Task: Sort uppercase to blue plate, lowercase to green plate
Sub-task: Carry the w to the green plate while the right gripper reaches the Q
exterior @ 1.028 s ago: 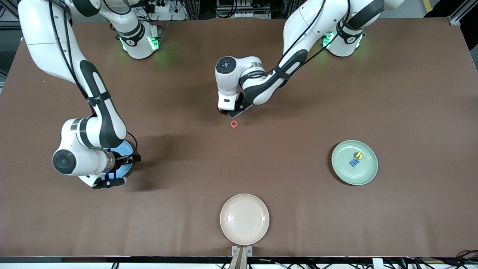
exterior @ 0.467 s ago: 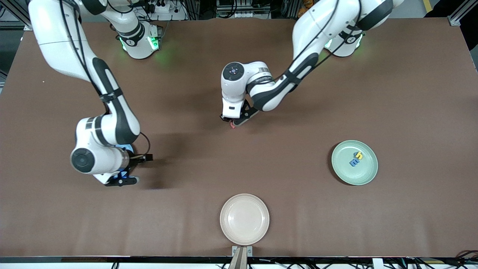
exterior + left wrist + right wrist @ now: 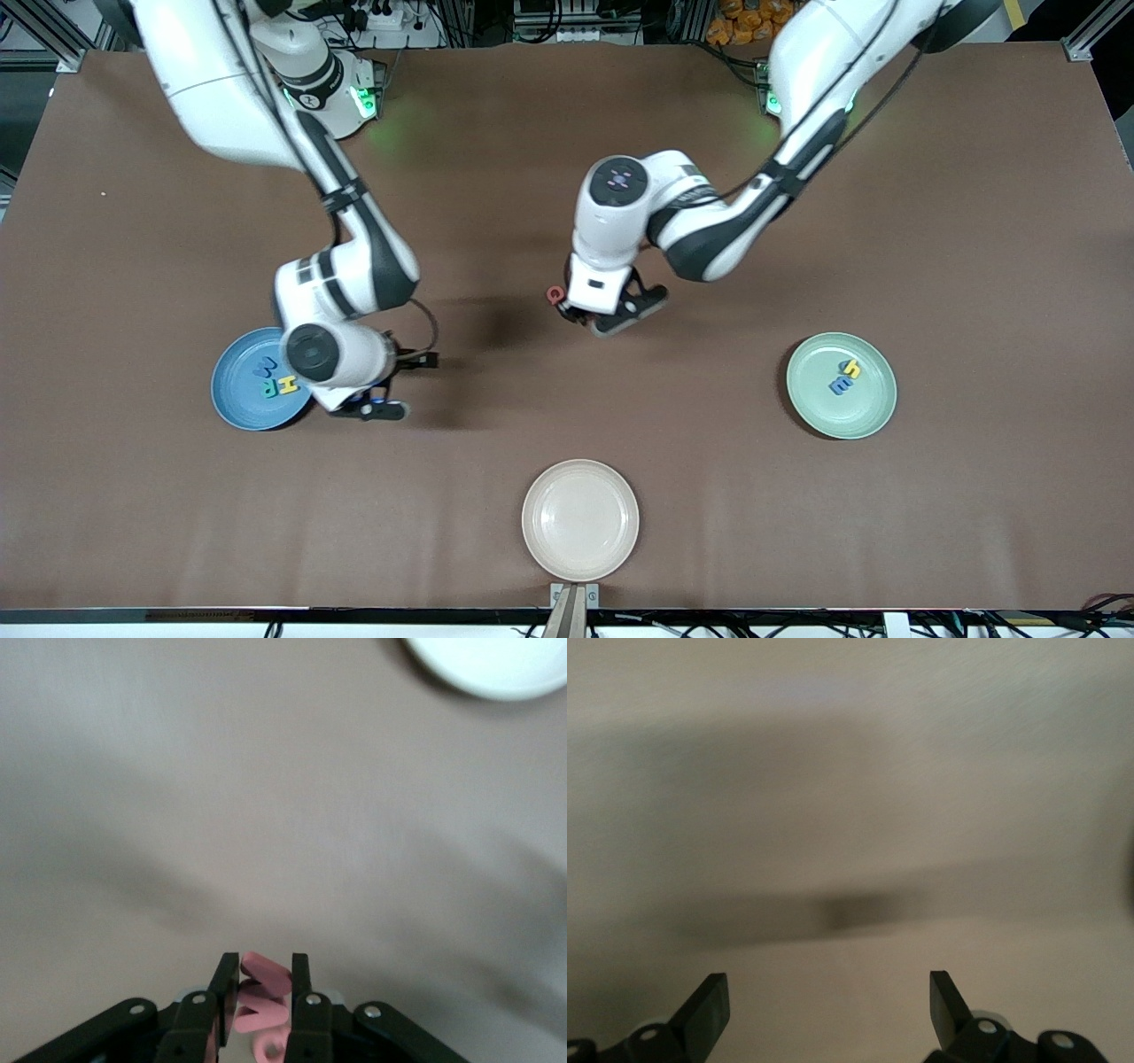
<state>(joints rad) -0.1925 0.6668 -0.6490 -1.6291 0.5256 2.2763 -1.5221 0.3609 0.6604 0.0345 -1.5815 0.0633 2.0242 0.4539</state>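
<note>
My left gripper (image 3: pixel 578 310) is shut on the red w (image 3: pixel 261 992), which stands upright between its fingers (image 3: pixel 301 979) in the left wrist view. It hangs over the table's middle, right beside the red Q (image 3: pixel 555 293), which lies flat on the cloth. The Q (image 3: pixel 270 1047) also shows under the jaws. The blue plate (image 3: pixel 232 403) holds the blue M (image 3: pixel 266 365), teal R (image 3: pixel 264 387) and yellow H (image 3: pixel 288 385). My right gripper (image 3: pixel 376 399) is open and empty beside that plate. The green plate (image 3: pixel 864 412) holds the yellow h (image 3: pixel 852 367) and blue m (image 3: pixel 842 384).
A cream-white plate (image 3: pixel 580 518) sits near the table's front edge, nearer the front camera than the Q. Its rim (image 3: pixel 496 665) shows in the left wrist view. The right wrist view shows only bare brown cloth between the fingertips (image 3: pixel 709 1010).
The right arm swung off the blue plate toward the table's middle, uncovering the plate and its letters. The left gripper, still shut, passed over the Q toward the left arm's end.
</note>
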